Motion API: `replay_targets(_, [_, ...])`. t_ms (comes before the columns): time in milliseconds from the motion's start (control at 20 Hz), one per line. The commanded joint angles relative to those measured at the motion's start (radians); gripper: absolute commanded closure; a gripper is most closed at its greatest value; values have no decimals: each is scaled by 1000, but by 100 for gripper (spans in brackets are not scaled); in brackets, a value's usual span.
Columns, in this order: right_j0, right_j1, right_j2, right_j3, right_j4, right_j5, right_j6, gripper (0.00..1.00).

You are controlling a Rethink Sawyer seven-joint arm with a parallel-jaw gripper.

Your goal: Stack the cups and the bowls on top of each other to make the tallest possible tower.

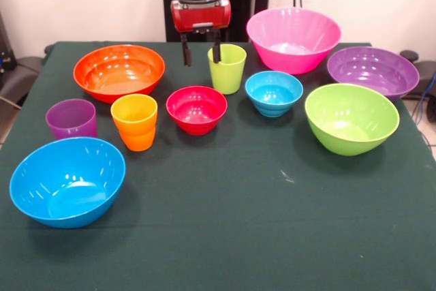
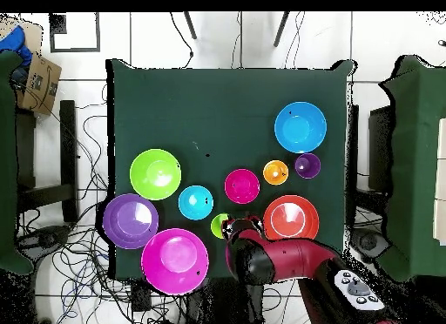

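Nearest the camera, the blue bowl [image 1: 67, 180] sits at the front left of the table [image 1: 225, 236]. Behind it stand the purple cup [image 1: 71, 118] and orange cup [image 1: 134, 121], close together, then the red bowl [image 1: 196, 109], light blue bowl [image 1: 273, 93] and green bowl [image 1: 351, 118]. Farther back are the orange bowl [image 1: 119, 71], green cup [image 1: 227, 68], purple bowl [image 1: 372, 71] and pink bowl [image 1: 293, 39]. Nothing is stacked. The gripper [image 1: 200, 52] hangs at the far edge, fingers apart and empty, one beside the green cup's rim
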Motion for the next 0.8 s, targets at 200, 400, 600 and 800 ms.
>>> replay_targets(200, [20,-15,57,-17,-58,80,24,0])
replay_targets(400, [17,-22,48,-6,-65,76,25,0])
replay_targets(600, [19,-51,39,17,-64,86,26,0])
replay_targets(800, [27,-72,42,16,-48,114,24,0])
